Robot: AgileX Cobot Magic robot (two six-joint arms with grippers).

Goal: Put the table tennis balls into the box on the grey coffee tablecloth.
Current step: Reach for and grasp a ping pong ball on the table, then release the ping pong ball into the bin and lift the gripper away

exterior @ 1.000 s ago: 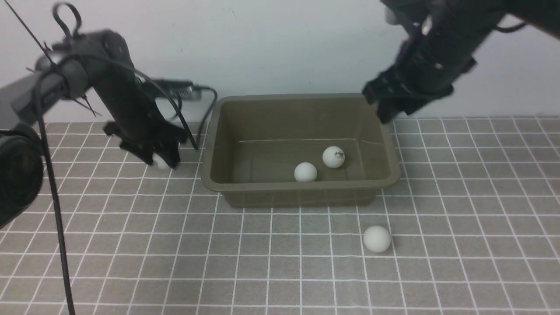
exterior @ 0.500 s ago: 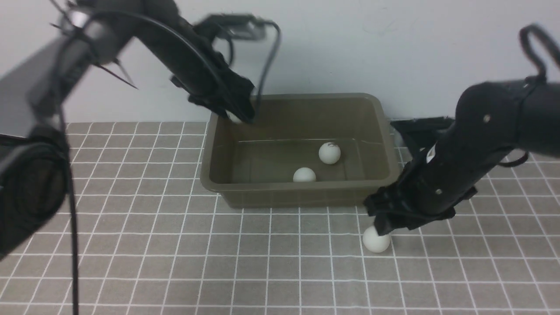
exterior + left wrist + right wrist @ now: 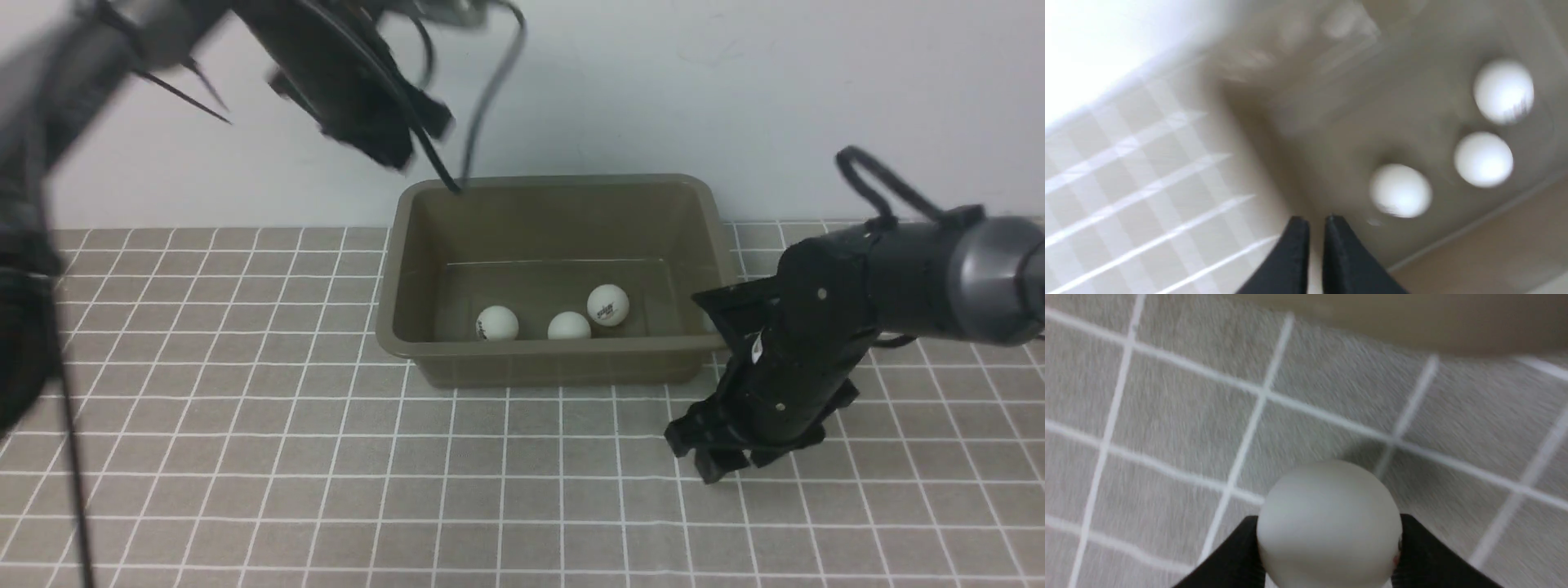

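The olive-brown box [image 3: 555, 349] stands on the grey coffee tablecloth [image 3: 245, 457]. Three white table tennis balls lie in it near the front wall: one at the left [image 3: 497, 323], one in the middle [image 3: 568, 326] and one with a logo [image 3: 608, 305]. They also show, blurred, in the left wrist view [image 3: 1400, 191]. My left gripper [image 3: 396, 155] is raised above the box's back left corner, shut and empty [image 3: 1314, 222]. My right gripper [image 3: 709, 464] is down on the cloth in front of the box's right corner, shut on the fourth ball [image 3: 1329, 522], which is hidden in the front view.
A white wall runs behind the box. A black cable [image 3: 490, 90] hangs from my left arm down to the box's back rim. The box's front wall [image 3: 1412, 322] lies close ahead of the right gripper.
The left gripper's ball now lies in the box, and that gripper has risen up and to the left. The right gripper has come down around the ball on the cloth and shut on it.
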